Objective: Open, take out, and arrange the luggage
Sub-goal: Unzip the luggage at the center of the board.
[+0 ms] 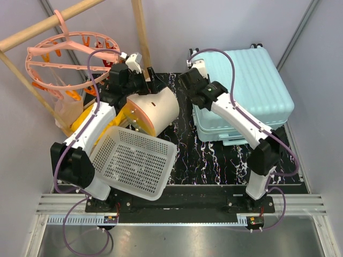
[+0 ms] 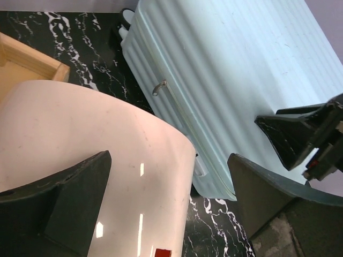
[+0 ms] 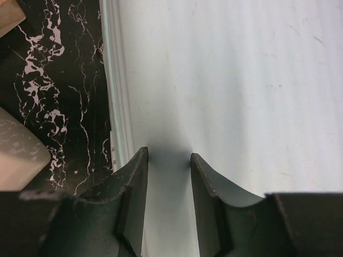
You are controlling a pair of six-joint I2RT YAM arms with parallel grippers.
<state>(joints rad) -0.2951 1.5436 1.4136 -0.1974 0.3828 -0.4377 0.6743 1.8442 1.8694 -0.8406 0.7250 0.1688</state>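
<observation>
while the luggage (image 1: pixel 252 91) lies shut right of the drawer box (image 2: pixel 80 134), its bare lid is touched by half-closed, empty right fingers (image 3: pixel 131 187), so the seam may be missed; left fingers (image 2: pixel 75 193) are spread wide, empty.

At 6 o'clock the right tool (image 3: pixel 169 156) holds its jaws narrowly apart over the pale mint-blue ribbed hard-shell suitcase (image 3: pixel 241 80). The black white-veined marble bench (image 3: pixel 59 80) lies at 9 o'clock.
</observation>
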